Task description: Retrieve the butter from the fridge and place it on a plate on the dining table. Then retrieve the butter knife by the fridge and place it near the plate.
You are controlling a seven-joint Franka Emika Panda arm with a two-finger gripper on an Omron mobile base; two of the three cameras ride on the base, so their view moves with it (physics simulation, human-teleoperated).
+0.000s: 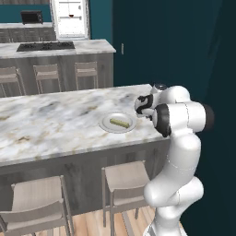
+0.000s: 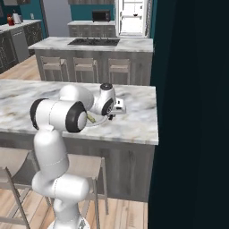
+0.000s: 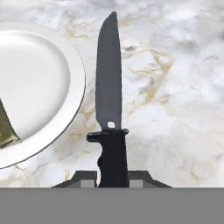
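Beside plate (image 3: 52, 74) w/ butter (image 3: 6, 129), fingers (image 3: 112, 177) clamp butter knife (image 3: 109, 100) handle.

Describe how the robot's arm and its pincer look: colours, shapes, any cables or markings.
The arm is built of glossy white, rounded, tube-like segments with black rings and caps at the joints. No cables or markings are visible. The pincer has two small dark grey finger tips with flat, blocky tops; the hand behind it is white with dark parts.

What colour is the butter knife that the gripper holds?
All black, blade and handle alike; the butter knife shows best in the hand view.
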